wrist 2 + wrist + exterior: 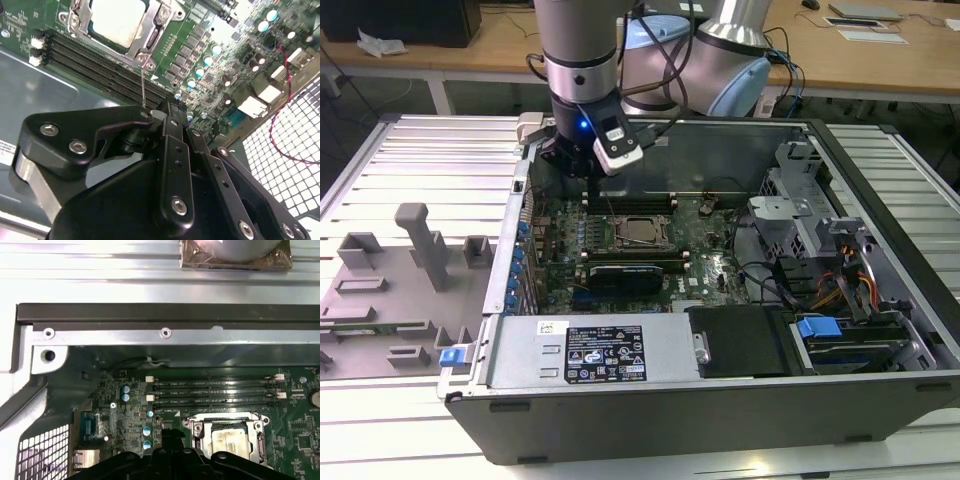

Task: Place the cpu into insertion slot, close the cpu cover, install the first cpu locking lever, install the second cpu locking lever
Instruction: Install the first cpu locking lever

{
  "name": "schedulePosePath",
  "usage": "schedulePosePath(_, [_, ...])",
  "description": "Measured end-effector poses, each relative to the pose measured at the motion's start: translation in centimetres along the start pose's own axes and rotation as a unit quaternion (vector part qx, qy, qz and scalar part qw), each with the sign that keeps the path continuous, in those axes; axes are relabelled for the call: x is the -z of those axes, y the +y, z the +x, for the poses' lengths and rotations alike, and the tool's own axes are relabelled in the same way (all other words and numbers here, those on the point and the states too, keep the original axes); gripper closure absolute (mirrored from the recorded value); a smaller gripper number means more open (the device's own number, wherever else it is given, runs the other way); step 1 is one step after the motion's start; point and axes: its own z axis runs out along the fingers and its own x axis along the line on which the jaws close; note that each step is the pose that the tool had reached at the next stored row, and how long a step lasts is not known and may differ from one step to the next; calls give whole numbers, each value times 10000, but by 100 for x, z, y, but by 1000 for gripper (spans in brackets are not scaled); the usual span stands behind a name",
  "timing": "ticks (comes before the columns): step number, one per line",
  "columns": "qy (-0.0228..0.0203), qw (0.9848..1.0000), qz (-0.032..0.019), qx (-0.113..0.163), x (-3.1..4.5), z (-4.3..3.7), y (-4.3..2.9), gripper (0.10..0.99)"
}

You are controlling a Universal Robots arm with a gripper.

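- The cpu (642, 231) lies in the insertion slot (221, 416), with the cpu cover (151, 36) down around it.
- A thin locking lever (143, 85) rises from the cover's corner to the pincer (161, 107), whose jaws are drawn together at its tip.
- In the exterior view the pincer hangs at the cpu's ten o'clock, inside the open computer case (720, 405) on the bench (420, 160).

I count one claw (167, 109), mine, on one arm (580, 40). There is one open computer case (720, 400), holding one green motherboard (295, 440). On that board I count one cpu (227, 442), one cpu cover (222, 416) and two banks of long black memory slots (215, 386). Along the case's metal rail I make out two round screw heads (165, 332). In the exterior view I count one slatted desk (420, 150) and two blue plastic tabs (818, 327) on the case.
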Motion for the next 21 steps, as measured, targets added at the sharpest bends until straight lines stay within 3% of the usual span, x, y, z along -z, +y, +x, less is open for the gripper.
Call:
schedulePosePath(3, [-3, 9999, -164, -7, -7, 7, -1, 980])
schedulePosePath(6, [-8, 9996, -280, -11, -14, 11, -2, 980])
schedulePosePath(9, [-11, 9994, -359, -14, -28, 12, -5, 980])
schedulePosePath(13, [-10, 9993, -372, -15, -48, -31, -7, 980])
schedulePosePath(17, [-11, 9993, -372, -15, -60, -128, -7, 980])
schedulePosePath(21, [-11, 9993, -372, -14, -77, -308, -6, 980])
